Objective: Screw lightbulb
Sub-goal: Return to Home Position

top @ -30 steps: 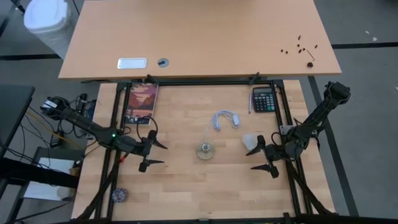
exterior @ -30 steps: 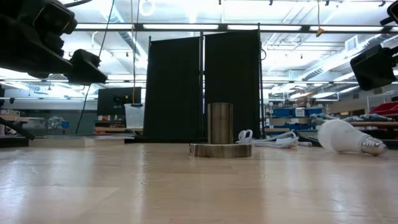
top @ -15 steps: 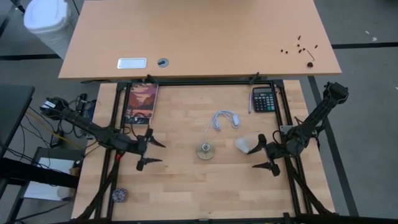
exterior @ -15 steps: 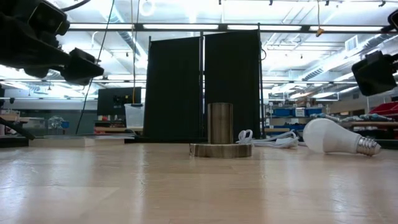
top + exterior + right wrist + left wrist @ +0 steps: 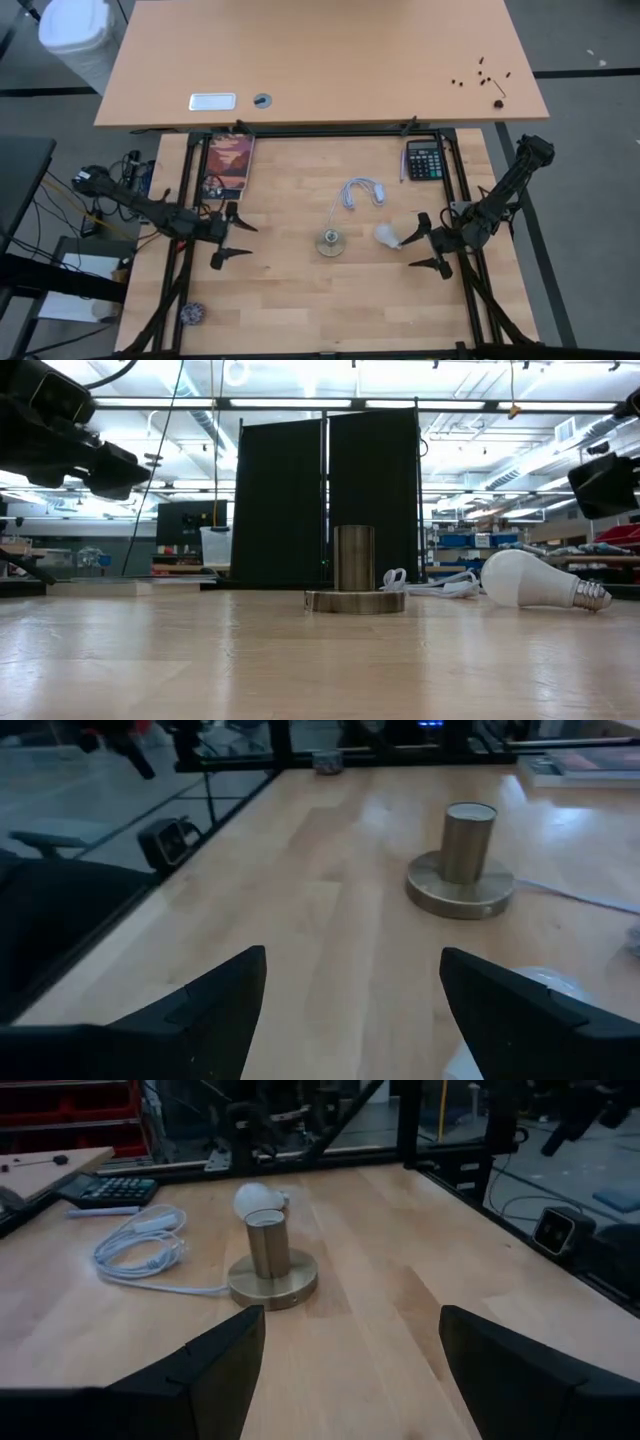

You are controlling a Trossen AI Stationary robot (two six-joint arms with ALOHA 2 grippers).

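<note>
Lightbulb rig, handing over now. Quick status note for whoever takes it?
Left pincer: open, empty, raised over the table's left side.
Right pincer: open, empty, raised at the right, just beside the lightbulb.
The lightbulb lies on its side on the table, right of the lamp socket, apart from it. The socket stands upright and empty, with its white cord behind.
Done: bulb released on the table.
Left: probably park both arms. The bulb is not screwed in.
</note>
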